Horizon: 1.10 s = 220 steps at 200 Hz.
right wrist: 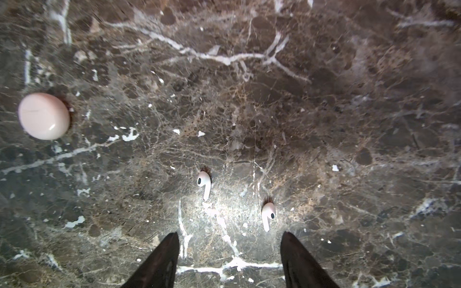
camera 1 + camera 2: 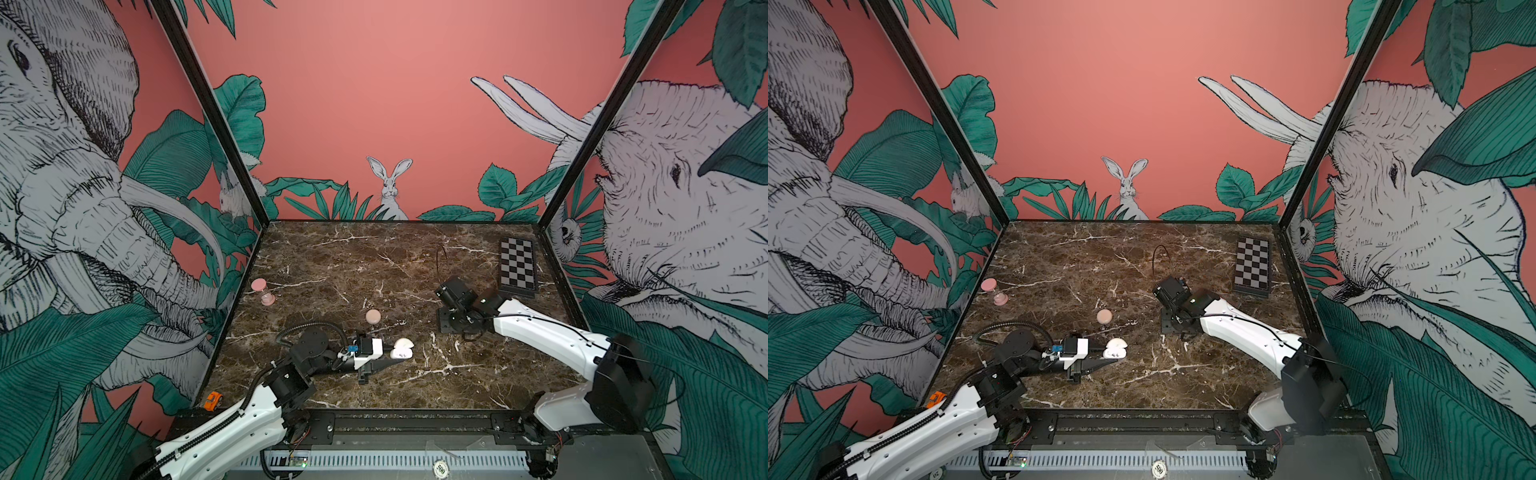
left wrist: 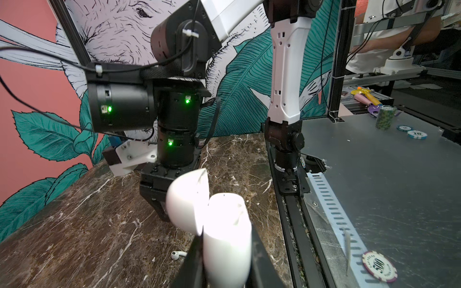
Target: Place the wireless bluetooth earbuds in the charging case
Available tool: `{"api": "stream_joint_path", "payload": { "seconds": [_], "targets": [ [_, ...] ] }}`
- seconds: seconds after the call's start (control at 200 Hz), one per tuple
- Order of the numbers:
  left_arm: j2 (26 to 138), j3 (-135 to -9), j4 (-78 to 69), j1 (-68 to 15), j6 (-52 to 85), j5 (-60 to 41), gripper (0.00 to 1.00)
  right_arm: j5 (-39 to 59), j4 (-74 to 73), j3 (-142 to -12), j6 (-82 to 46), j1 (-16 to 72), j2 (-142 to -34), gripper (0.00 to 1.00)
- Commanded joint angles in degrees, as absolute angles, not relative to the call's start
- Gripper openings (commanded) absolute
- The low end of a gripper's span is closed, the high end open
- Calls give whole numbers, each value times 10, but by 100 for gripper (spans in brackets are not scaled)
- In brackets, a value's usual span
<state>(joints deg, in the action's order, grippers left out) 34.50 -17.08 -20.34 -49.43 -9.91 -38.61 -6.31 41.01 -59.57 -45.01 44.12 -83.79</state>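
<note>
My left gripper [image 3: 225,234] is shut on the white charging case [image 3: 224,251], high over the marble. The case's lid [image 3: 188,202] stands open; in both top views the case [image 2: 402,349] [image 2: 1115,348] sits at the gripper's tip [image 2: 395,357]. My right gripper [image 1: 230,234] points straight down at the marble, jaws apart and empty. Two wireless bluetooth earbuds lie flat just beyond its fingertips: one earbud [image 1: 267,215] close to one fingertip, a second earbud [image 1: 204,183] farther out. In the left wrist view one earbud [image 3: 177,254] lies beside the case.
A closed pink round case [image 1: 44,116] [image 2: 372,316] lies behind the white case. A pink hourglass [image 2: 262,292] stands at the left wall, a chessboard [image 2: 517,268] at the back right, an orange toy car [image 2: 212,401] at the front left corner.
</note>
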Motion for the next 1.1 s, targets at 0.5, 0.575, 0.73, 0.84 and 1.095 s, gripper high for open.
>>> {"api": "stream_joint_path", "payload": {
  "seconds": [0.5, 0.575, 0.73, 0.84, 1.095],
  "targets": [
    [348, -178, -189, -500, -120, -404, 0, -18, 398, -663, -461, 447, -977, 50],
    [348, -177, -186, -501, -123, -404, 0, -15, 398, -667, -461, 449, -988, 51],
    [349, -178, -185, -502, -124, -405, 0, -14, 397, -671, -457, 453, -1005, 48],
    [349, -179, -181, -503, -126, -405, 0, -14, 394, -672, -452, 457, -1012, 44],
    [350, -181, -175, -504, -128, -406, 0, -20, 399, -678, -443, 458, -1030, 36]
  ]
}}
